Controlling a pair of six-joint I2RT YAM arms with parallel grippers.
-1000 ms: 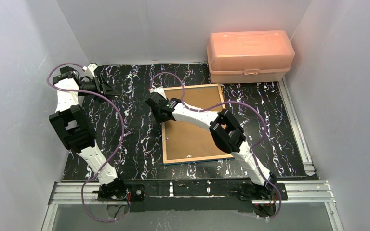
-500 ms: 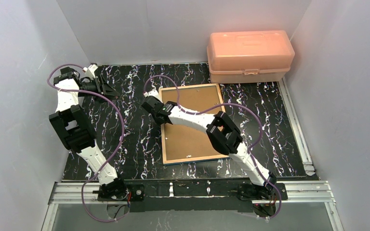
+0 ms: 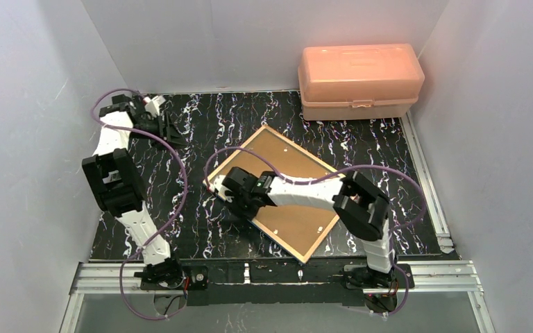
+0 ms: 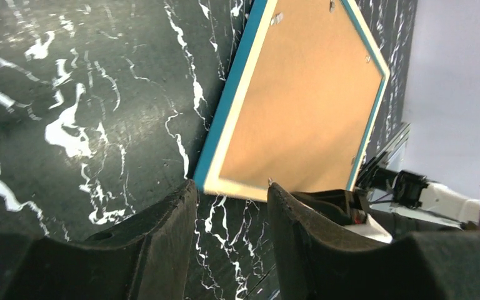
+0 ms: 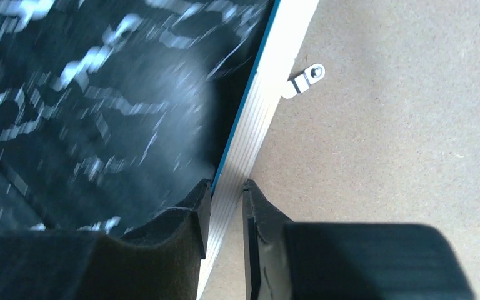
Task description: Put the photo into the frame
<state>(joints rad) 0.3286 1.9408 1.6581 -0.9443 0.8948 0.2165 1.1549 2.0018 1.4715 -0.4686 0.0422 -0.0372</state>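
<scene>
The frame (image 3: pixel 250 144) lies face down and turned at an angle in the middle of the mat, its brown backing board (image 3: pixel 288 163) facing up. My right gripper (image 3: pixel 230 196) is shut on the frame's left edge; in the right wrist view the jaws (image 5: pixel 227 187) pinch the pale ribbed rim (image 5: pixel 269 131) beside the backing board (image 5: pixel 400 125). My left gripper (image 3: pixel 170 132) is open and empty at the far left; its wrist view (image 4: pixel 230 187) looks at the frame's blue border (image 4: pixel 225 112). The photo is not in view.
A pink plastic box (image 3: pixel 359 80) stands at the back right. A small metal clip (image 5: pixel 303 80) sits on the frame's rim. White walls close in on the mat (image 3: pixel 201 118) on three sides.
My right gripper has dragged the frame's left edge toward the near side, so the frame has rotated and slid nearer. My left arm has shifted slightly right.
</scene>
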